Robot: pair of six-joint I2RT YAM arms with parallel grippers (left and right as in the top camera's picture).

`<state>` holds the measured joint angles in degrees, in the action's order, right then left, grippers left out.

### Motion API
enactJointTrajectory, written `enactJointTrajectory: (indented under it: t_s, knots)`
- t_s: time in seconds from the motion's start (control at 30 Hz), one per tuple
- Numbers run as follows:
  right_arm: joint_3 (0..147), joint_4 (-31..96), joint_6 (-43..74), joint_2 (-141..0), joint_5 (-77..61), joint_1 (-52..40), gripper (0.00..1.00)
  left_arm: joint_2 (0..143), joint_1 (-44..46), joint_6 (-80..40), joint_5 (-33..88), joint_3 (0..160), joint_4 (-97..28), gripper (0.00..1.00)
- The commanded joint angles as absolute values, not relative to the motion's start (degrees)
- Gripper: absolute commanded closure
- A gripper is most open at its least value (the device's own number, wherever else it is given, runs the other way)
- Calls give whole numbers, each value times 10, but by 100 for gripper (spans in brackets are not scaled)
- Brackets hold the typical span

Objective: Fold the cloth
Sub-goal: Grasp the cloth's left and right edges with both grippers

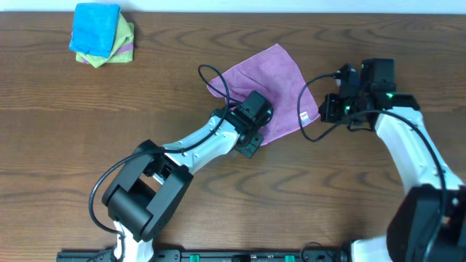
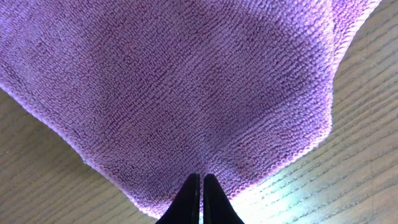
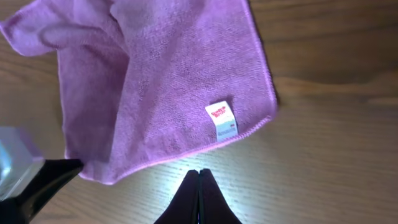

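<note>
At the upper left of the overhead frame a small stack of folded cloths (image 1: 102,40) sits on the brown wood-grain table (image 1: 58,109), with a bright blue terry cloth (image 1: 95,25) on top and a yellow-green cloth (image 1: 127,33) under it. From the lower left the white and black left arm (image 1: 196,142) reaches diagonally up toward the centre. There the left gripper (image 1: 256,120) stands over the lower edge of the small square lilac terry cloth (image 1: 273,76). This lilac terry cloth lies spread and turned like a diamond just right of centre, upper half of the frame, and a thin black cable loop (image 1: 210,78) arcs over its left corner. In the left wrist view the cloth (image 2: 186,81) fills most of the picture; the 2 black fingers (image 2: 191,196) at the bottom centre are drawn together to a thin slit, and creases in the fabric run into their tips, so the jaws pinch the cloth's near edge. A tiny white tag (image 1: 304,116) marks the cloth's lower right edge. Just right of it, the right gripper (image 1: 329,109) hangs over bare wood, at the end of the right arm (image 1: 415,145) coming up from the lower right. In the right wrist view its fingers (image 3: 193,193) are pressed together with nothing between them, just below the cloth's hem and the tag (image 3: 222,120), not touching either.
</note>
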<state>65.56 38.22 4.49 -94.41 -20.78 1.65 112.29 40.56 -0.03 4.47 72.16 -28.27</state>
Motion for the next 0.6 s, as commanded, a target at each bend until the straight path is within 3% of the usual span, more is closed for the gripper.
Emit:
enactJointTrajectory:
  t_s: [0.0, 0.57]
  knots:
    - [656, 372, 42, -983, -210, 10, 99, 1129, 404, -5, 42, 734, -288, 94]
    - [656, 267, 48, -1075, -171, -27, 98, 1129, 404, -20, 47, 733, -318, 94]
